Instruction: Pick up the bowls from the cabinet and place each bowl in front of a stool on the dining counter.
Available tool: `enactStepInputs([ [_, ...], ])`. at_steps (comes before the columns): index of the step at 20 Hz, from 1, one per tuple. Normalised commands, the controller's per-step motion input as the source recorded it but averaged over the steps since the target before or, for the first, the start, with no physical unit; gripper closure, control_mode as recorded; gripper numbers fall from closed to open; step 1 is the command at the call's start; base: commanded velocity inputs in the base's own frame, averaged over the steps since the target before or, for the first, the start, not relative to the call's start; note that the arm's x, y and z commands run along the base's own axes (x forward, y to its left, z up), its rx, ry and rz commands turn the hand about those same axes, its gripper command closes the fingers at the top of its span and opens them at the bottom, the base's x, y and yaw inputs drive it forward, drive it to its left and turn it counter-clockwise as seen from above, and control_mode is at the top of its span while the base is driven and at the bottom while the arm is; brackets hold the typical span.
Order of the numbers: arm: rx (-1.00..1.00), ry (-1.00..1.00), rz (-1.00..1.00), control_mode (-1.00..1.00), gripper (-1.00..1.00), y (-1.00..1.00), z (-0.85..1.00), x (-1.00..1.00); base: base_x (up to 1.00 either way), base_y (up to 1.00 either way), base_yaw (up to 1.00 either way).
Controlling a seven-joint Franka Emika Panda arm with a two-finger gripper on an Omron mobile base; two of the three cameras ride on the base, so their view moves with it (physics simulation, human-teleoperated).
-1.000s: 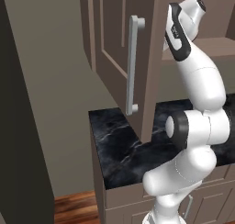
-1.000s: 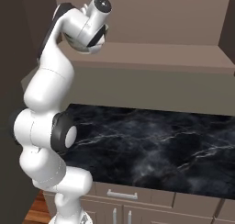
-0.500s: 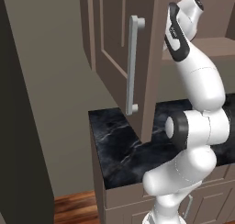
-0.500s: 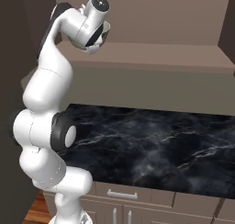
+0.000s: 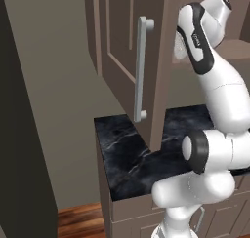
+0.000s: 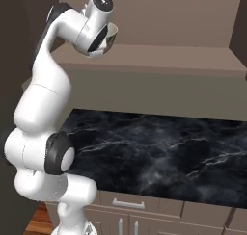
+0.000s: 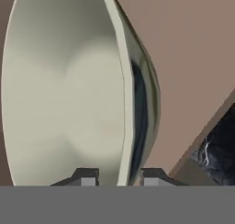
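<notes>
Tool [image 7: 119, 176] is pinching the rim of a cream-olive bowl [image 7: 69, 90], one finger inside and one outside, at the cabinet [image 5: 122, 47] shelf [image 6: 159, 56]. Grasp step looks done. Next: lifting the bowl clear, backing out past the door, heading to the dining counter.

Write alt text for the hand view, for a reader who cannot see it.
A cream-olive bowl seen close up and on edge, its rim running between the two dark fingertips of the pincer, which is closed on the rim. Behind it is the brown cabinet shelf, and a patch of black veined counter shows at the lower right.
</notes>
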Motion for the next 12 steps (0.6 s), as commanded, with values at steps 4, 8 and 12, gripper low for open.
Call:
enactStepInputs([
  [4,0.00,0.00,-0.12,-1.00,1.00,-0.39,0.00,-1.00,0.00,0.00,0.00],
  [8,0.00,0.03,-0.11,-1.00,1.00,-0.44,0.00,-1.00,0.00,0.00,0.00],
  [12,0.00,0.15,-0.09,-1.00,1.00,-0.38,0.00,-1.00,0.00,0.00,0.00],
])
